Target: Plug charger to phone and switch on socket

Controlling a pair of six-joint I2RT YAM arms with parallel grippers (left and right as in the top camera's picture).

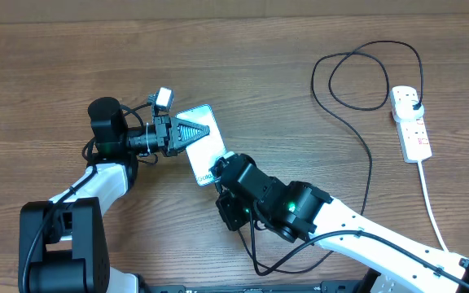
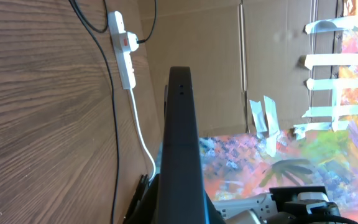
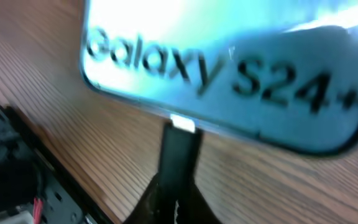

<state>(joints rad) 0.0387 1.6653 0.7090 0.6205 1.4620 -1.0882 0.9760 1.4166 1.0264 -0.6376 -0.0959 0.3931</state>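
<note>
- Overhead view: the wooden table (image 1: 72, 49) lay below everything.
- The socket (image 1: 411, 122) lay at the right side, well apart from the phone, with the charger's plug apparently seated in it.
- The phone (image 1: 208, 155) was held above the table, its upper end clamped by the left gripper (image 1: 187, 133). It looked rigid, glassy and probably slippery, so best held by its edges.
- The charger (image 1: 366, 146), thin and floppy, looped across to the right gripper (image 1: 221, 169).
- The connector (image 3: 179, 149), pinched in the right gripper, met the phone's lower edge and was not visibly pushed home. Small and stiff, it was best gripped just behind the tip.
</note>
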